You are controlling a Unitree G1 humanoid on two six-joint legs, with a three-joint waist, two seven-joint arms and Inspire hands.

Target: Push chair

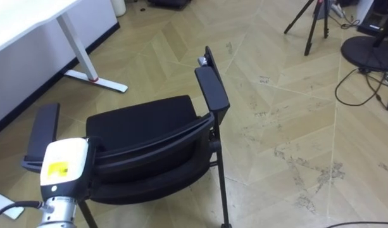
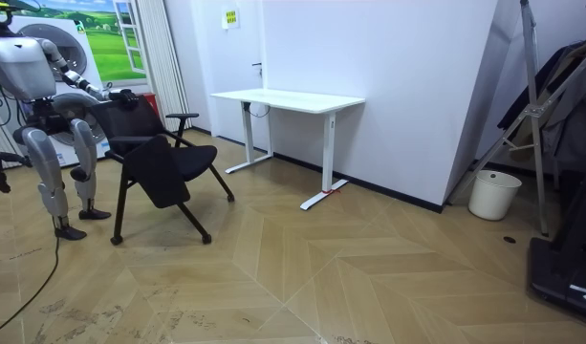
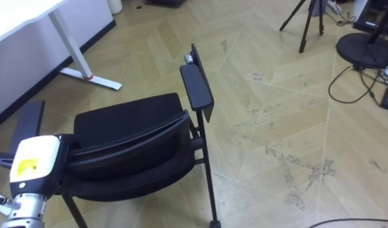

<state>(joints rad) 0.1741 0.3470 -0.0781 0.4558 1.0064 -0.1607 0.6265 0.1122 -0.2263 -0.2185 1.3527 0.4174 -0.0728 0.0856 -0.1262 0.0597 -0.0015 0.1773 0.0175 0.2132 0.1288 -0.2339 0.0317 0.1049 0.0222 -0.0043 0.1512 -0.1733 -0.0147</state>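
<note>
Left robot hand (image 1: 87,147) at backrest top of black chair (image 1: 149,123), grip state unclear.

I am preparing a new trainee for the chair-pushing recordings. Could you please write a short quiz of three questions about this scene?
1. True or false: the black chair lies tipped over on the floor.
2. Multiple choice: the left hand is at the chair's A) backrest, B) seat, C) front leg.
3. Fill in: in the room view, the white desk stands close to the white ____.

Key: 1 false, it stands upright; 2 A, at the left end of the backrest; 3 wall.
</note>
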